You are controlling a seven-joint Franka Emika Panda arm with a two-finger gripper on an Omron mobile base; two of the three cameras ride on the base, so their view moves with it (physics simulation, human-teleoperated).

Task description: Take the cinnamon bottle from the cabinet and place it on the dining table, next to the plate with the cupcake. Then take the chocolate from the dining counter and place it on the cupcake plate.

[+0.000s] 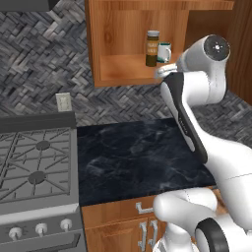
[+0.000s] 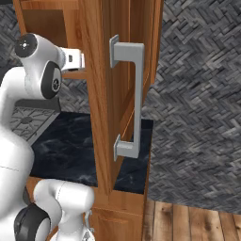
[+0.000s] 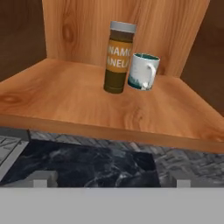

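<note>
Open wall cabinet (image 1: 123, 64) above a dark marble counter (image 1: 138, 157). The cinnamon bottle (image 3: 118, 57) stands upright toward the back of the shelf (image 3: 78, 100), a dark jar with a grey lid and an orange label on which the cropped letters "NAMO" over "ANELA" can be read. A white mug (image 3: 142, 71) with a teal interior stands just beside the bottle at its 3 o'clock, handle turned to the right; whether the 2 touch cannot be told. In the hand view the gripper (image 3: 107, 178) sits at 6 o'clock, its 2 fingertips (image 3: 41, 178) spread wide apart and holding nothing, short of the shelf's front edge. The shelf is bare from the bottle out to 9 o'clock and forward to the front lip. In the left base view the bottle (image 1: 152, 48) appears at 1 o'clock, the stove (image 1: 37, 172) at 8 o'clock. In the right base view the open door (image 2: 117, 94) with its grey handle (image 2: 129, 96) stands edge-on at centre.
</note>
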